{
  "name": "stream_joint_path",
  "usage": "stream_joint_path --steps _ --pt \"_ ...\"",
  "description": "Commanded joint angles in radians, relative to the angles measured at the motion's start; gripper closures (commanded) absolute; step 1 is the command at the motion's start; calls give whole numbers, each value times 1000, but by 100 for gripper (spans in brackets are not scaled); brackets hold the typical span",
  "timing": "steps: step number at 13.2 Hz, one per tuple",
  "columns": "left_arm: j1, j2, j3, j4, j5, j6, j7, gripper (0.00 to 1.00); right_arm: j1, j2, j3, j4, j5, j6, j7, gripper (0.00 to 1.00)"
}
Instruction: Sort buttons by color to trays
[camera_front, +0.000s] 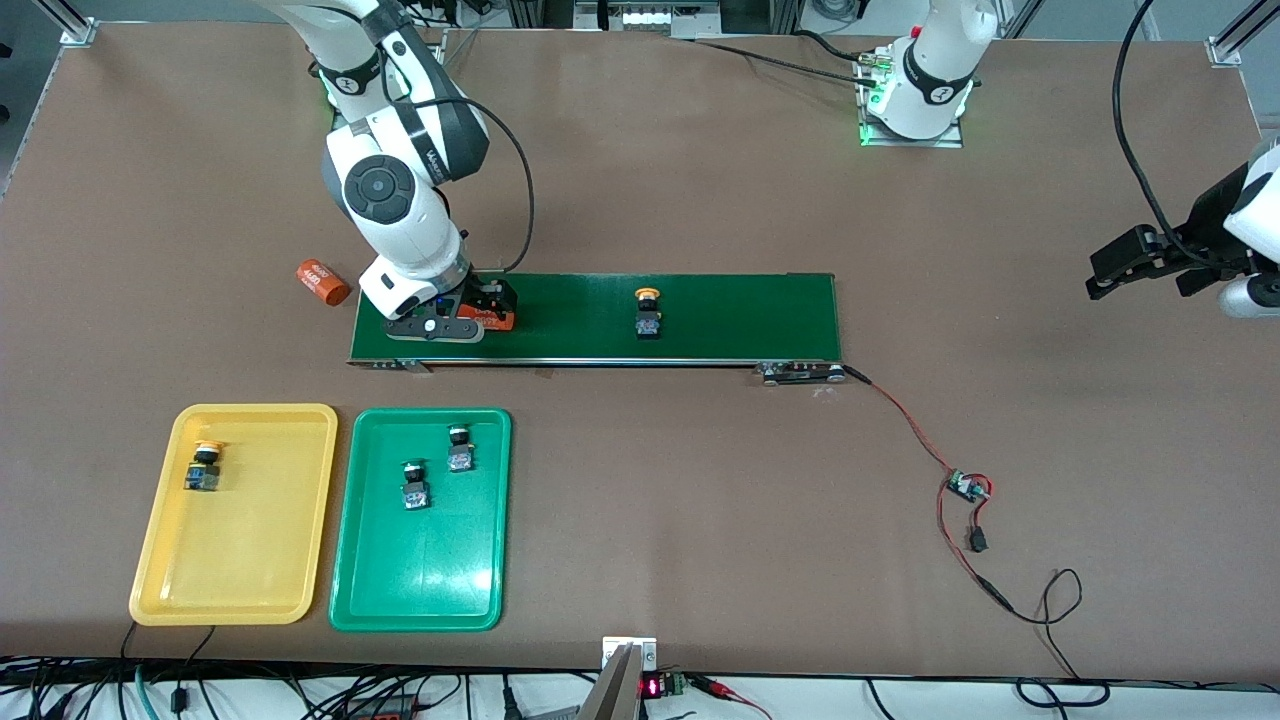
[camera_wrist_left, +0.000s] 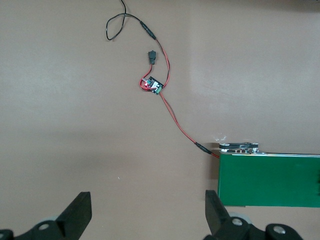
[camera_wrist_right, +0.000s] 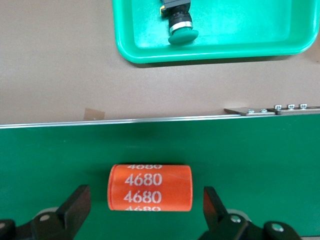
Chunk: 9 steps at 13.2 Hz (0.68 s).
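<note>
Two trays lie on the brown table top (camera_front: 700, 180), side by side, nearer the front camera than the dark-green conveyor belt (camera_front: 740, 320) and toward my right arm's end. Aluminium frame posts stand at the table's corners, and cables run along its near edge. The yellow tray (camera_front: 260, 570) holds one yellow-capped button (camera_front: 205, 466). The green tray (camera_front: 440, 580) holds two green-capped buttons, one (camera_front: 459, 449) farther from the front camera than the other (camera_front: 414, 484). A second yellow-capped button (camera_front: 648, 312) stands on the belt, about midway along it.

My right gripper (camera_front: 470, 312) is low over the belt's end by my right arm, fingers (camera_wrist_right: 75, 205) apart, an orange cylinder printed 4680 (camera_wrist_right: 150, 187) lying between them untouched. Another orange cylinder (camera_front: 322, 282) lies on the table just beside that belt end.

My left gripper (camera_front: 1125, 265) waits in the air over bare table at my left arm's end, fingers (camera_wrist_left: 80, 212) spread wide, holding nothing. A red-and-black wire (camera_front: 905, 415) runs from the belt's other end to a small circuit board (camera_front: 965, 487).
</note>
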Motion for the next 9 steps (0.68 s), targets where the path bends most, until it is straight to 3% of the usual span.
stream_joint_path --steps 1,5,9 --pt "28 -19 -28 -9 12 -11 17 0 37 16 -1 13 11 -2 18 0" --pt "26 -19 -31 -8 15 -16 19 0 97 55 -3 24 65 37 27 0" --pt "26 -25 -31 -9 15 -54 20 0 115 101 -4 93 52 26 23 0"
